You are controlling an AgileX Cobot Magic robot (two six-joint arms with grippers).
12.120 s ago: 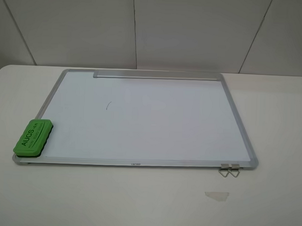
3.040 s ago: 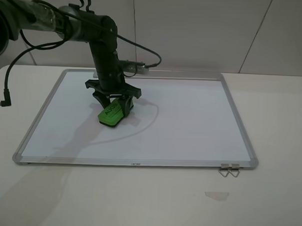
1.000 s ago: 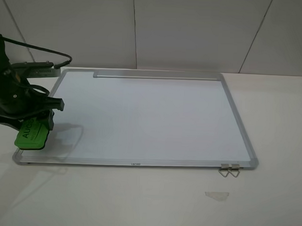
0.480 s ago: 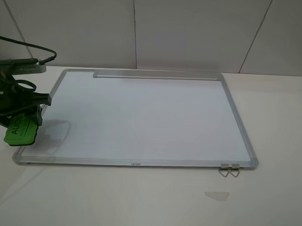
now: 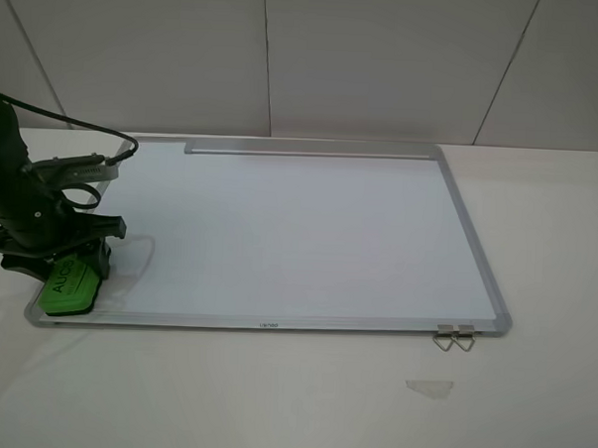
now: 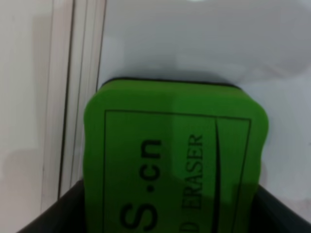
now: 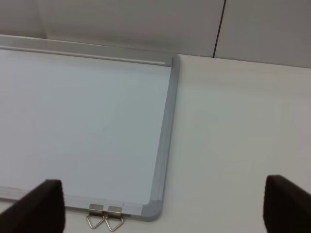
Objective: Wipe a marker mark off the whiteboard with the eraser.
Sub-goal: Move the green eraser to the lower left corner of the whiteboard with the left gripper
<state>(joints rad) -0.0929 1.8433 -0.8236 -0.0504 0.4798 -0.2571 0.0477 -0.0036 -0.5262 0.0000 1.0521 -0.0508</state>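
Note:
The whiteboard (image 5: pixel 299 224) lies flat on the table, and its white surface (image 7: pixel 82 121) shows no marker mark in any view. My left gripper (image 5: pixel 64 268) is shut on the green eraser (image 5: pixel 70 285) at the board's near-left corner. In the left wrist view the eraser (image 6: pixel 175 155) fills the frame between the two dark fingers (image 6: pixel 48 218), over the board's surface (image 6: pixel 194 43) beside its frame. My right gripper (image 7: pixel 165 206) is open and holds nothing; it hovers off the board's near-right corner and does not show in the exterior high view.
A grey tray strip (image 5: pixel 307 148) runs along the board's far edge. Two metal clips (image 5: pixel 455 338) hang at the near-right corner, the same clips (image 7: pixel 106 218) showing in the right wrist view. A pale tape scrap (image 5: pixel 429 387) lies on the table in front.
The left gripper has moved right and toward the near edge with the eraser, from just off the board's left side onto its near-left corner. The mark present earlier is gone.

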